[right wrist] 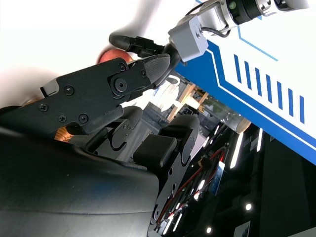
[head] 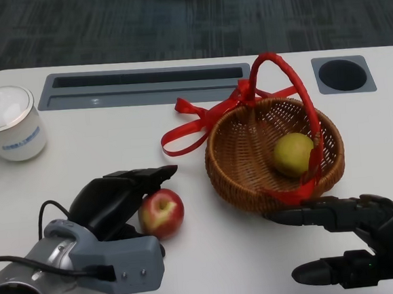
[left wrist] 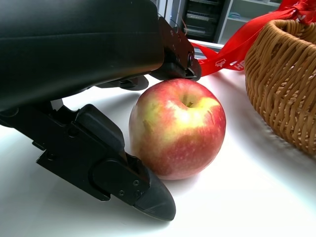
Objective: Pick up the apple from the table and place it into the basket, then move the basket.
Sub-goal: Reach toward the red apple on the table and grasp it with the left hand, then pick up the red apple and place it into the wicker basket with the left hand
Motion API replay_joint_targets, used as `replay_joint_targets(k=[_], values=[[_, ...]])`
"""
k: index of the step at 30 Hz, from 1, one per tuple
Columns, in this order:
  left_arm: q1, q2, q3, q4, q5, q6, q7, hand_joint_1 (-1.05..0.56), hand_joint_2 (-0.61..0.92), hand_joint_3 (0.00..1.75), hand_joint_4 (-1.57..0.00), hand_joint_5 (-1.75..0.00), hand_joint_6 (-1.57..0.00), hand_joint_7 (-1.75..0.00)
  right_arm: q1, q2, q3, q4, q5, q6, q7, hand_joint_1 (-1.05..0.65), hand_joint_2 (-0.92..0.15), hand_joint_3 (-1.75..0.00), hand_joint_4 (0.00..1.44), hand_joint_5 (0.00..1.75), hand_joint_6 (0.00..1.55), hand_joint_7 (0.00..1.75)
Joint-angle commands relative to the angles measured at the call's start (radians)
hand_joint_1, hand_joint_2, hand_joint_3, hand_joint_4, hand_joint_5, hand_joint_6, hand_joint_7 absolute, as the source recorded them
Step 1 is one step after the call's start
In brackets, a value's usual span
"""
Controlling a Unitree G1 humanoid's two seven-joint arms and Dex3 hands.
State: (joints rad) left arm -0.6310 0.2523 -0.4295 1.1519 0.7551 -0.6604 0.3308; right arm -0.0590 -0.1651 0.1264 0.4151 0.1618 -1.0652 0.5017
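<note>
The left hand [head: 122,197] is reaching around the red apple [head: 161,213], with its fingers [head: 150,174] going over the top and its thumb [left wrist: 148,197] sitting low beside it. In the left wrist view the thumb tip is right at the apple's bottom edge and the fingers are just above it, so I think the hand is getting ready to squeeze; it is not holding the apple yet, and the apple is sitting on the white surface [head: 62,171]. The hand is coming from the apple's 9 o'clock side, likely so the way to the basket is left free. The wicker basket [head: 239,171] is standing just past the apple at its 2 o'clock, close by, so the lift looks like a short one. A yellow-green fruit [head: 294,154] is already lying inside it, and a red ribbon [head: 188,130] is wrapping the handle [head: 293,78] and trailing out at the basket's 10 o'clock. The right hand [head: 347,241] is waiting at the basket's 5 o'clock with its fingers spread and nothing in them; the top finger is nearly touching the rim, maybe ready for moving the basket later. A white lidded cup [head: 7,124] is standing well apart, at the apple's 10 o'clock.
</note>
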Motion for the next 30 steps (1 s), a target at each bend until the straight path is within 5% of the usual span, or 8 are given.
replay_joint_targets(k=[1, 19, 26, 30], values=[[-0.013, -0.004, -0.017, 0.023, -0.022, 0.0, -0.033, -0.77, 0.67, 0.01, -0.34, 0.0, -0.32, 0.0, 0.007, -0.008, -0.004, -0.014, 0.01, 0.004, -0.006, -0.34, -0.79, 0.0, 0.84, 0.0, 0.78, 0.0], [-0.011, -0.042, -0.029, 0.017, -0.134, -0.037, -0.122, -0.68, 0.68, 0.0, -0.41, -0.02, -0.4, -0.02, 0.024, -0.004, -0.002, -0.024, 0.009, 0.007, -0.013, -0.32, -0.78, 0.0, 0.85, 0.0, 0.79, 0.0], [0.019, -0.082, 0.052, 0.043, -0.263, -0.074, -0.178, -0.21, 0.76, 0.01, -1.1, -0.1, -0.98, -0.07, 0.031, -0.007, -0.003, -0.03, 0.008, 0.004, -0.013, -0.32, -0.79, 0.0, 0.84, 0.0, 0.78, 0.0], [0.02, -0.08, 0.058, 0.044, -0.261, -0.057, -0.126, -0.12, 0.78, 0.0, -1.23, -0.08, -1.11, -0.06, 0.029, -0.007, -0.006, -0.025, 0.004, -0.002, -0.015, -0.32, -0.78, 0.0, 0.84, 0.0, 0.78, 0.0]])
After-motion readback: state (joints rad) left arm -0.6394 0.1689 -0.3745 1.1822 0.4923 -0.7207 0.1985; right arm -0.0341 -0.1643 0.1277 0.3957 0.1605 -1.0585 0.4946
